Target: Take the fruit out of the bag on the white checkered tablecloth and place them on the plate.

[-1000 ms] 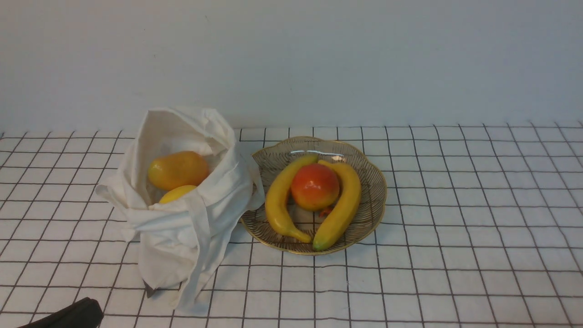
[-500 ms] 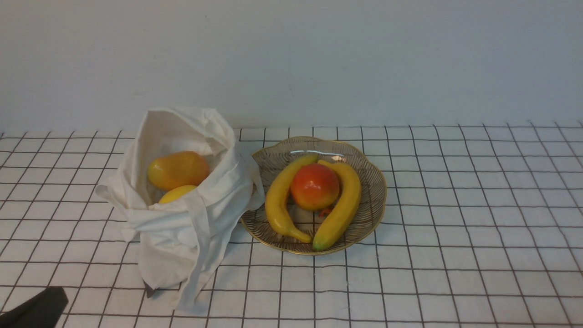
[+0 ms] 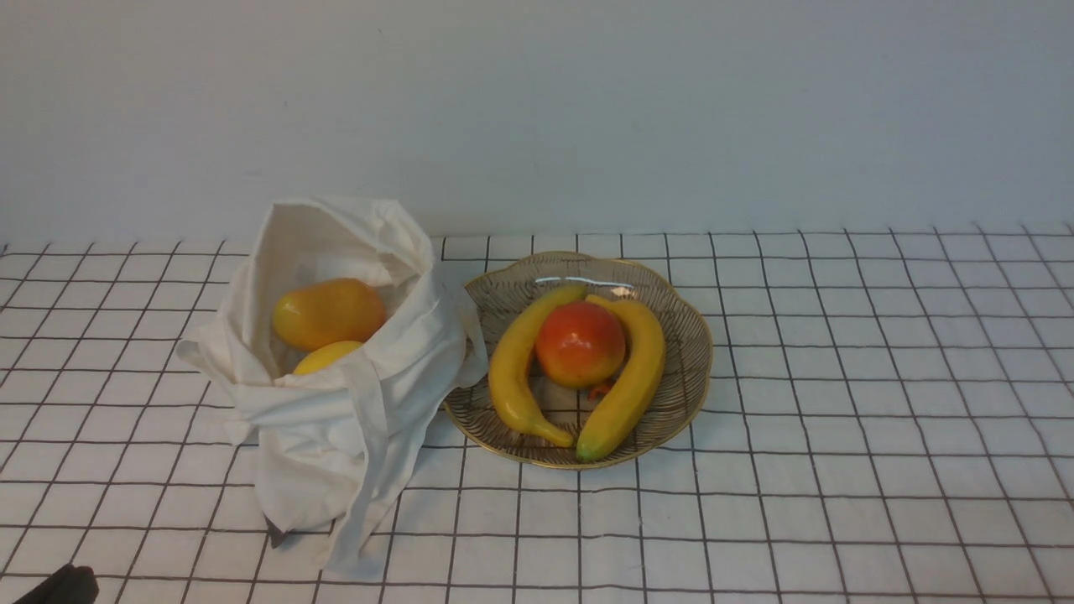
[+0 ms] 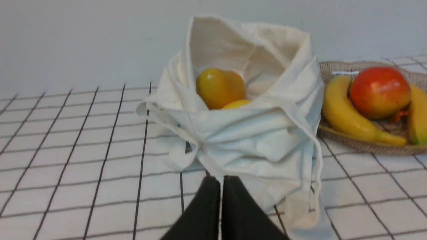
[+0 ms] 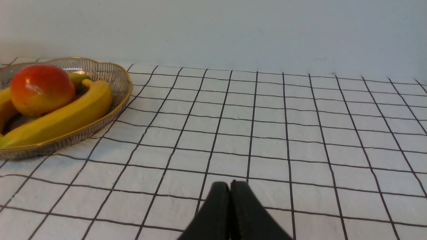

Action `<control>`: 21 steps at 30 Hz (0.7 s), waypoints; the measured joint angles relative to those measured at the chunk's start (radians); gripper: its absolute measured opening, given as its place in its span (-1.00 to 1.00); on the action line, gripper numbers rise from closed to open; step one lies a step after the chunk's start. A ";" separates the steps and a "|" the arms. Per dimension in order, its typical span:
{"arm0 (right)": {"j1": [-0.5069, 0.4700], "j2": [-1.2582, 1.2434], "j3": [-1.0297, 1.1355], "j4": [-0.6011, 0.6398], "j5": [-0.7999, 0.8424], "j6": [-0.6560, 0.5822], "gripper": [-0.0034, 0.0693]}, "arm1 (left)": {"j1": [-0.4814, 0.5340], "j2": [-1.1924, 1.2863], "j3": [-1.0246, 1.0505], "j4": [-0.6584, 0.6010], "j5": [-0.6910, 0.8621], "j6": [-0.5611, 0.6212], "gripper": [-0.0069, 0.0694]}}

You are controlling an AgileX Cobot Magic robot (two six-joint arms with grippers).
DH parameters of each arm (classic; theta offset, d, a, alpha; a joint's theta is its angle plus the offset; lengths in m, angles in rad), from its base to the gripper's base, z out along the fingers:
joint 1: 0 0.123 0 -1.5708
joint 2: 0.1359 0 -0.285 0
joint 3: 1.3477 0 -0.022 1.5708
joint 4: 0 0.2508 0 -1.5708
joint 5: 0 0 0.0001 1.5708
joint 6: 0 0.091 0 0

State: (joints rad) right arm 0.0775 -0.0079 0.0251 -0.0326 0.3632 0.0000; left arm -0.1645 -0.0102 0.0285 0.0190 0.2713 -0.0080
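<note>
I see bag (image 3: pixel 336 369) slumped on checkered cloth (image 3: pixel 839 377), mouth open, touching plate (image 3: pixel 684 335) on its left rim. Mango (image 3: pixel 327 312) and smaller yellow fruit (image 3: pixel 323 356) inside bag. Red fruit (image 3: pixel 580 344) on plate between 2 bananas (image 3: pixel 513 369). Left gripper (image 4: pixel 221 181) near bag front, jaws pressed together, empty. Right gripper (image 5: pixel 230 186) over bare cloth, jaws together, holding nothing.

The table's white checkered tablecloth (image 3: pixel 839 403) is carrying the bag (image 3: pixel 336 419) and, touching it, the plate (image 3: pixel 680 394), both sitting beyond the fingers.
</note>
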 joint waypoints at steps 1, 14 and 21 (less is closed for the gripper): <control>0.000 0.000 0.000 0.000 0.000 0.000 -0.95 | 0.000 0.000 0.000 0.000 0.013 0.000 -0.84; 0.000 0.000 0.000 0.000 0.000 0.000 -0.95 | 0.092 0.000 0.000 0.002 0.103 0.000 -0.84; 0.000 0.000 0.000 0.000 0.000 0.000 -0.95 | 0.109 0.000 0.000 0.004 0.104 0.000 -0.84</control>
State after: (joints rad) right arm 0.0775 -0.0079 0.0251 -0.0326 0.3632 0.0000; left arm -0.0550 -0.0102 0.0285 0.0228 0.3754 -0.0080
